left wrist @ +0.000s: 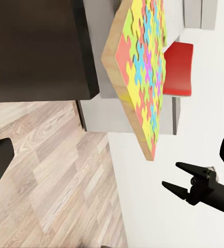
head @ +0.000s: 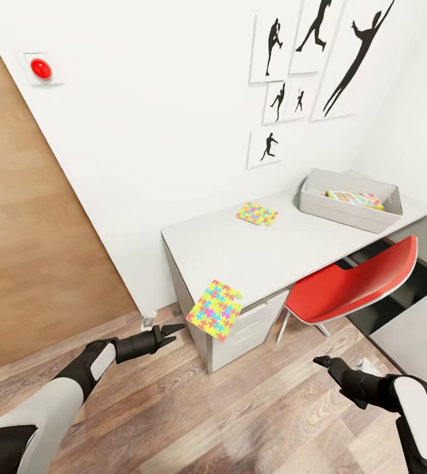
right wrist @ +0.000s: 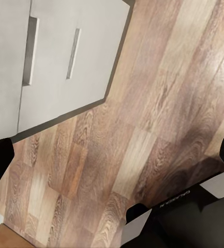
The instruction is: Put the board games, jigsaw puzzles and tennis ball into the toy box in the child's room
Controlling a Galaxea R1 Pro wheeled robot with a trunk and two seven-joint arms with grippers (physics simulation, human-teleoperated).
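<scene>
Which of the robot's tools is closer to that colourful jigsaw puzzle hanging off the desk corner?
Left. The left tool sits just beside the overhanging jigsaw puzzle, slightly below it. The right tool is farther off, low over the floor near the red chair.

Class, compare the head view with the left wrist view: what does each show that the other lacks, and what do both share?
Head view alone: the toy box holding a printed game box, a second jigsaw puzzle lying flat on the table, and the wall prints.
Left wrist view alone: the near puzzle's wooden edge, seen close.
Both: that near puzzle overhanging the table's corner, the red chair, the plank floor.
</scene>
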